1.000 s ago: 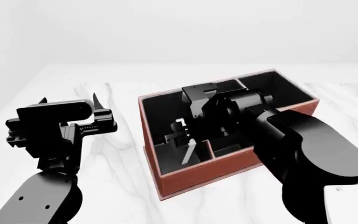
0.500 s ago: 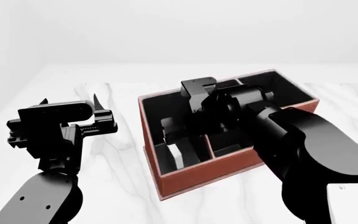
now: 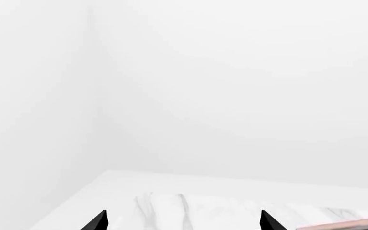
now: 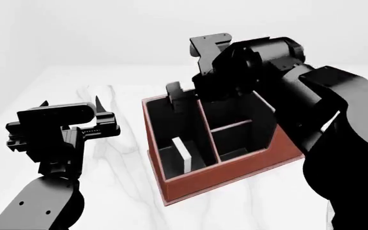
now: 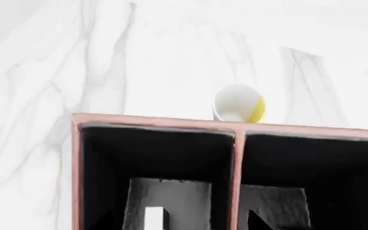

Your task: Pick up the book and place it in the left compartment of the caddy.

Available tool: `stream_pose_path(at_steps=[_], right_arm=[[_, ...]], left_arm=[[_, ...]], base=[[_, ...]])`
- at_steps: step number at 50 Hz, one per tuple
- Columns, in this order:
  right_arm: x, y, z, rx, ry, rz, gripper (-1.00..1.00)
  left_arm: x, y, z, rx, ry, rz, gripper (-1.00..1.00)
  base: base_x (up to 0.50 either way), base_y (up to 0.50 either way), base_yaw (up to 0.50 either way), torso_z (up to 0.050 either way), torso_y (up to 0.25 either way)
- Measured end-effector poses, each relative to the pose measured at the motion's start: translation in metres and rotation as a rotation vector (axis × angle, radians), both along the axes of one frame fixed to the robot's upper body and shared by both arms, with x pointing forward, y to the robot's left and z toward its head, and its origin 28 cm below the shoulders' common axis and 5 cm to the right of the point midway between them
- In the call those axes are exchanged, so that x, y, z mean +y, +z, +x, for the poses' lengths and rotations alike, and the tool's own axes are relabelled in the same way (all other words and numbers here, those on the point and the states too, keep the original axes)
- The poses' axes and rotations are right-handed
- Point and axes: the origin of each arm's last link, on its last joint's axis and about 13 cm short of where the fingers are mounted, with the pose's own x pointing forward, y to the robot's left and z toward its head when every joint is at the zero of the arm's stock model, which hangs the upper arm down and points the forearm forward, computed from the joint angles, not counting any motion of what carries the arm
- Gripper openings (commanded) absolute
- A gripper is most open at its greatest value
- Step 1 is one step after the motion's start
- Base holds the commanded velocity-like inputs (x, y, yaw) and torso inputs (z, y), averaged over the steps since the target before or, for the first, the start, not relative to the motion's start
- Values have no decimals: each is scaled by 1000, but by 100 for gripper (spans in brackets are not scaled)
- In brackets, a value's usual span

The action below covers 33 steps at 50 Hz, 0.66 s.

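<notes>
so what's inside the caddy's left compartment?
The book stands on edge in the left compartment of the caddy, white page edge up. The slot's far end is hidden behind the right gripper.

The right arm covers the far right end of the caddy, so that compartment is hidden. The right gripper is too dark to read. Only the book's white edge shows; its cover merges with the caddy's black lining.
</notes>
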Motion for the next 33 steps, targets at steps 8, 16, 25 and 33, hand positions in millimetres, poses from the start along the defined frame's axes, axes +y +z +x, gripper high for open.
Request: stream_pose_path(at_steps=[8, 16, 25, 33], right_arm=[[-4, 40, -23, -133, -4, 29, 100], [-17, 18, -57, -365, -2, -1, 100], [-33, -36, -90, -648, -73, -43, 100], [-39, -60, -113, -788, -123, -29, 100]], left_arm=[[0, 2, -1, -5, -2, 0, 100], [-1, 5, -4, -14, -5, 1, 100], [-2, 6, -7, -21, -12, 0, 100], [-3, 6, -7, -24, -17, -2, 100]], base=[[0, 0, 0, 0, 0], [0, 0, 0, 0, 0], [0, 0, 0, 0, 0], [0, 0, 0, 0, 0]])
